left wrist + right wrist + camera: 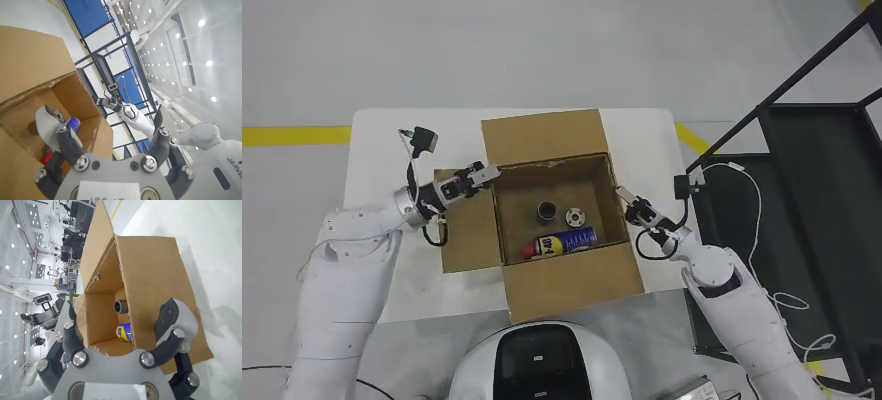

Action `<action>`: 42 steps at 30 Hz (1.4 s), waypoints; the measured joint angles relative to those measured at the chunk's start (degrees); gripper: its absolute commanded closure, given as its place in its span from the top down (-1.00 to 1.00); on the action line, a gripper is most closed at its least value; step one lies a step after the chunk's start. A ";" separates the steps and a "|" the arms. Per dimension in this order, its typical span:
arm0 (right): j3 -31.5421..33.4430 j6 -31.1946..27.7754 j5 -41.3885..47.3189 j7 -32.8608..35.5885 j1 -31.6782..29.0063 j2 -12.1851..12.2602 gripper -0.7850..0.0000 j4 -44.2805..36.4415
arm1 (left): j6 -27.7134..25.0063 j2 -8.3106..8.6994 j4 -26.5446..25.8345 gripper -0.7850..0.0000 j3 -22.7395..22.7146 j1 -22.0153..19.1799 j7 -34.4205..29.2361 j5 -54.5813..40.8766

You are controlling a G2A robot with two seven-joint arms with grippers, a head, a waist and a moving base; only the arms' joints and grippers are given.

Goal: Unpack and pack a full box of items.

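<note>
Box (542, 135) | left hand (487, 175) at left wall, spread, empty | right hand (627, 200) opposite, spread, empty

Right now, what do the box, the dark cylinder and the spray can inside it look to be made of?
Box: brown corrugated cardboard, matte, with ragged, fluted torn edges.
Dark cylinder: probably steel, dull grey outside with a brighter ring around the bore.
Spray can: likely thin metal, judging by its glossy blue and yellow printed coat. The red cap end may be plastic.
</note>
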 measured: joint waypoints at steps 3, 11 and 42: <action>-1.00 0.39 1.63 2.29 0.67 -0.22 1.00 0.04 | 0.85 0.84 -2.01 1.00 -3.87 2.52 -0.75 -0.18; -4.75 2.13 1.99 3.68 3.02 -1.03 1.00 -0.35 | 2.96 2.44 -3.55 1.00 -10.63 7.24 -3.39 -1.41; -21.70 4.98 -25.99 19.40 19.23 -3.11 1.00 -8.75 | 2.60 7.76 9.19 1.00 -20.25 4.33 -29.99 -13.81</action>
